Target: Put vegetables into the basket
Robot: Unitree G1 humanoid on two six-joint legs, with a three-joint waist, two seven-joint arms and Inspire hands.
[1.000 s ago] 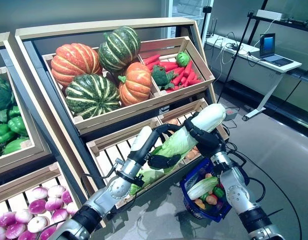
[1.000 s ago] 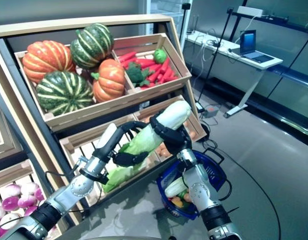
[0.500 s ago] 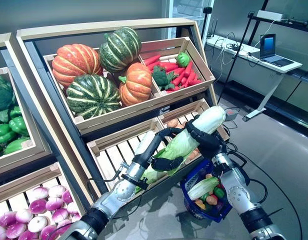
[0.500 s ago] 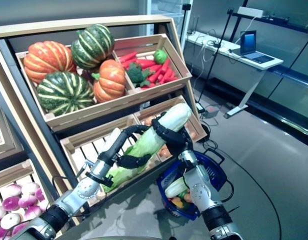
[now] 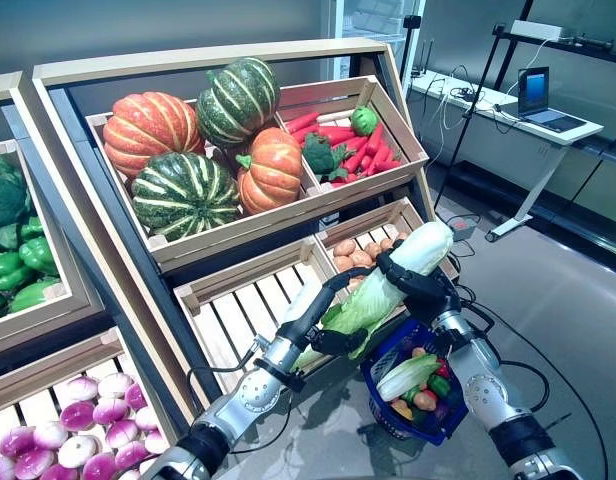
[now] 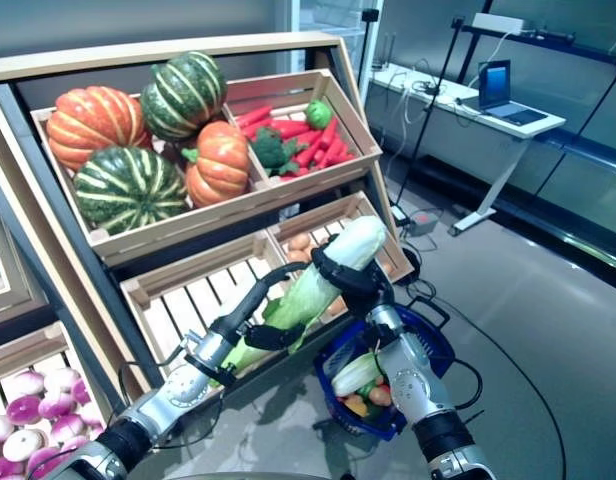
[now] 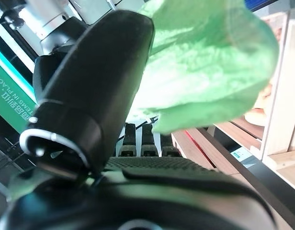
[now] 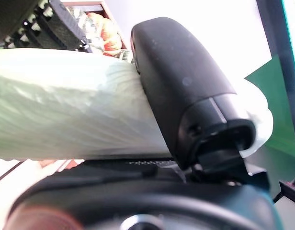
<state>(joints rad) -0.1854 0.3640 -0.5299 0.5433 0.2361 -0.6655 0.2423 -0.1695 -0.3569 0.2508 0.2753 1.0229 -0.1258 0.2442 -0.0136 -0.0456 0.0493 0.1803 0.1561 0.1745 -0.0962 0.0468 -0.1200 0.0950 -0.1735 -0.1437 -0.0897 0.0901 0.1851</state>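
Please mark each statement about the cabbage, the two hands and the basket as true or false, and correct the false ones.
1. Both hands hold the long cabbage. True: the left hand grips its leafy end, the right hand its white end.
2. The blue basket is empty. False: it already holds several vegetables.
3. The cabbage lies inside the basket. False: it is held in the air above it.
4. The pumpkins sit in the top crate. True.
5. The laptop lies on the floor. False: it stands on a white desk.

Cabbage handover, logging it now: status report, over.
Both hands shut on the napa cabbage: right hand at white end, left hand at leafy end. Blue basket below, partly filled. Nothing in the way.
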